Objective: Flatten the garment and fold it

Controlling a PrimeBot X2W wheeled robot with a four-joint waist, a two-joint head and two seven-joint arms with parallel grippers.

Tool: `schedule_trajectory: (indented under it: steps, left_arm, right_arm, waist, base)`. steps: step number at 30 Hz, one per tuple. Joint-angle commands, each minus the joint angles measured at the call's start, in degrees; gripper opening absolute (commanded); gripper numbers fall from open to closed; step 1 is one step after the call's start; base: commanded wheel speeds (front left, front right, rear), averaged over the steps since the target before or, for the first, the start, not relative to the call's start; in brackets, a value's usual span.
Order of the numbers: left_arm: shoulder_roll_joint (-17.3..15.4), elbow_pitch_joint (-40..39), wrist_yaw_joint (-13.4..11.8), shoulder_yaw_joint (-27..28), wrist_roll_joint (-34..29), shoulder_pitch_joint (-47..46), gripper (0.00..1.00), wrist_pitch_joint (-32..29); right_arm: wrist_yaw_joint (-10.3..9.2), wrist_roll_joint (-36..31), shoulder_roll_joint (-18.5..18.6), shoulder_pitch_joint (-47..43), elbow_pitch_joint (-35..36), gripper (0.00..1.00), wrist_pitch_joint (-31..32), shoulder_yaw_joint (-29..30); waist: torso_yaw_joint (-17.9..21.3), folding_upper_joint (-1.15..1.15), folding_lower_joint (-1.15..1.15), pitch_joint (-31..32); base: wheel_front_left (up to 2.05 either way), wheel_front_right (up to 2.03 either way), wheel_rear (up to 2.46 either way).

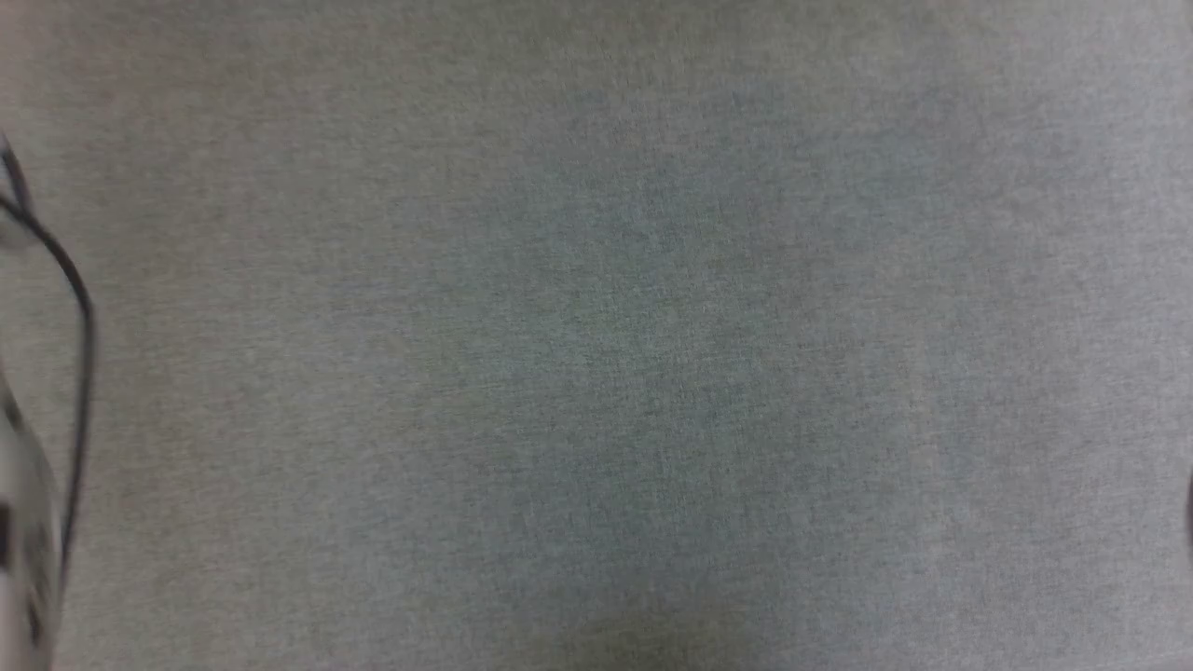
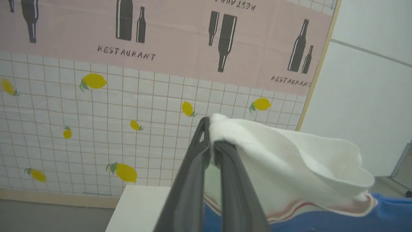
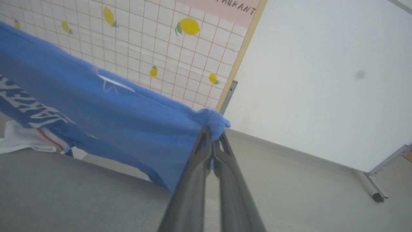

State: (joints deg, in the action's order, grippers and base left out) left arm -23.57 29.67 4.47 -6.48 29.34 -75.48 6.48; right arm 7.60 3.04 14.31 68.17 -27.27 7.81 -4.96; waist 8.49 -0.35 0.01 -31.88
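Both of your grips are on the garment (image 3: 122, 109), which is off the bench (image 1: 596, 373) and strung between the two arms. The left fingers (image 2: 212, 148) are clenched on a bunched fold of the white sleeve (image 2: 289, 154). Its red-striped edge and the blue body fall away below and to the right of that grip. The right fingers (image 3: 212, 151) are clenched on a small blue corner, though you cannot tell from here whether it is hem or shoulder.

The span between the grips is what matters now. From the right fingers the blue cloth runs off to the left toward your other arm, so its long axis lies left to right, across the front of the lemon-patterned wall panel (image 3: 167, 48). It sags in the middle, and a white, red-edged part at the far left seems to rest on the grey bench surface.

Neither arm is nearer, as each holds one end. To lay it flat you will likely need to draw the two ends apart along that left-right line and lower them together. The left grip holds only a sleeve, so I judge a hard pull may stretch the sleeve and leave the body slack. Mind the dark cable (image 1: 79, 354) at the left edge of the head view.
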Motion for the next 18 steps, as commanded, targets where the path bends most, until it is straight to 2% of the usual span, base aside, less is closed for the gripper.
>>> schedule_trajectory:
  steps: [1, 6, 8, 10, 15, 18]
  left_arm:
    - [-1.1, 0.8, 0.1, -0.5, -1.0, 4.2, 0.00, -0.3]
    - [-2.2, 2.8, 0.0, -2.3, -1.0, 19.3, 0.00, -3.4]
    - [-1.6, 2.2, -0.2, -3.4, 0.4, 29.8, 0.00, -7.0]
    - [-1.0, 1.0, -0.3, -3.7, 2.0, 36.1, 0.00, -9.7]
    - [0.4, -4.6, -0.6, -4.6, 6.5, 51.1, 0.00, -17.0]
    - [0.7, -9.8, -1.5, -5.0, 9.0, 59.2, 0.00, -21.1]
  right_arm:
    - [-0.11, 1.4, 0.0, -3.1, -0.8, 0.00, -0.7, -1.4]
    - [-0.11, 6.4, 1.4, -13.3, -0.8, 0.00, -0.9, -7.6]
    - [-0.11, 9.2, 3.1, -20.1, 0.8, 0.00, -0.1, -10.4]
    - [-0.11, 10.7, 4.3, -24.5, 2.2, 0.00, 0.7, -11.5]
    - [-0.11, 12.7, 7.3, -34.2, 6.3, 0.00, 2.2, -11.3]
    - [-0.11, 13.0, 7.8, -39.8, 8.3, 0.00, 2.7, -8.9]
  waist:
    - [-1.0, 0.35, -0.01, 2.5]
    - [-2.2, 0.35, -0.01, 7.3]
    - [-2.9, 0.35, -0.01, 10.7]
    - [-3.4, 0.35, -0.01, 12.7]
    - [-4.3, 0.35, -0.01, 17.0]
    - [-4.9, 0.35, -0.01, 19.3]
  base:
    - [0.00, 0.00, 0.00]
    - [0.00, 0.00, 0.00]
    - [0.00, 0.00, 0.00]
    - [0.00, 0.00, 0.00]
    - [0.00, 0.00, 0.00]
    - [0.00, 0.00, 0.00]
